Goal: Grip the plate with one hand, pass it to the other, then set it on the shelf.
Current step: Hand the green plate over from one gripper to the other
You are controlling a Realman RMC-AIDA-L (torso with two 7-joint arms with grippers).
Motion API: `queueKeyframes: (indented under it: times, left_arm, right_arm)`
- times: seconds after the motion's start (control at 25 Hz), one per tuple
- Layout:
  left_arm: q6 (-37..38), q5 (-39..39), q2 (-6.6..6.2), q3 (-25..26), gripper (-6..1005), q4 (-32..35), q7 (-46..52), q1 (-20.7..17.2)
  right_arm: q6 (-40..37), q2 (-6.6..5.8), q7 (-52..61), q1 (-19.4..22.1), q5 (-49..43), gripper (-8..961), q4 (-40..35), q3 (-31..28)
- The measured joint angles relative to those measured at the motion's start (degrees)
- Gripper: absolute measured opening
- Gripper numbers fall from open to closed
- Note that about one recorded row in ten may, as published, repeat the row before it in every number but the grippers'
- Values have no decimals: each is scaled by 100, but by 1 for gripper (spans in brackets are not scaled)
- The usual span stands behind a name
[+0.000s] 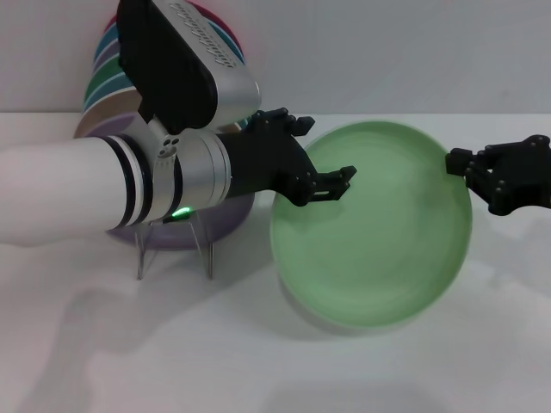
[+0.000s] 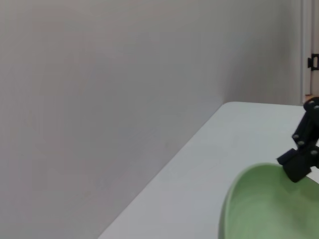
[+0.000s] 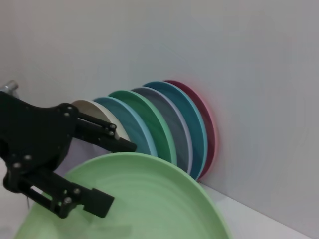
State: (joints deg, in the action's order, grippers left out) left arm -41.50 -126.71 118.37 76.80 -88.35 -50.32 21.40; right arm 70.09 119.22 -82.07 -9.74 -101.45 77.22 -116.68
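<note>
White desk (image 1: 103, 361) and wall frame the handover: the plate (image 1: 374, 228) is held tilted above the desk, its rim clamped by the right tool, with the left tool (image 1: 320, 168) open at the opposite edge; the shelf (image 1: 172, 245) stands left of it.

Left arm housing (image 1: 185, 60): you see dark vent slots along its silver edge in the head view, but no word to read.
Plate (image 1: 372, 225): plain, it carries no writing for you.
Wrist views: they give you no text, number or sign.
</note>
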Motion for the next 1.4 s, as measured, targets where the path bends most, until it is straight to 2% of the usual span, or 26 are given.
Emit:
queueKeyframes:
  times: [0.4, 0.6, 1.2, 1.4]
  left_arm:
    - [128, -87, 10, -127, 680, -43, -344, -66]
    - [751, -297, 10, -485, 443, -56, -492, -216]
    - [1162, -382, 9, -723, 123, -162, -545, -333]
    - [1327, -380, 10, -760, 98, -203, -557, -363]
  right_arm:
    - [43, 5, -2, -9, 38, 38, 13, -2]
    - [59, 4, -7, -8, 60, 39, 12, -4]
    - [712, -12, -474, 106, 976, 44, -375, -92]
    - [988, -3, -513, 138, 1399, 211, -792, -589]
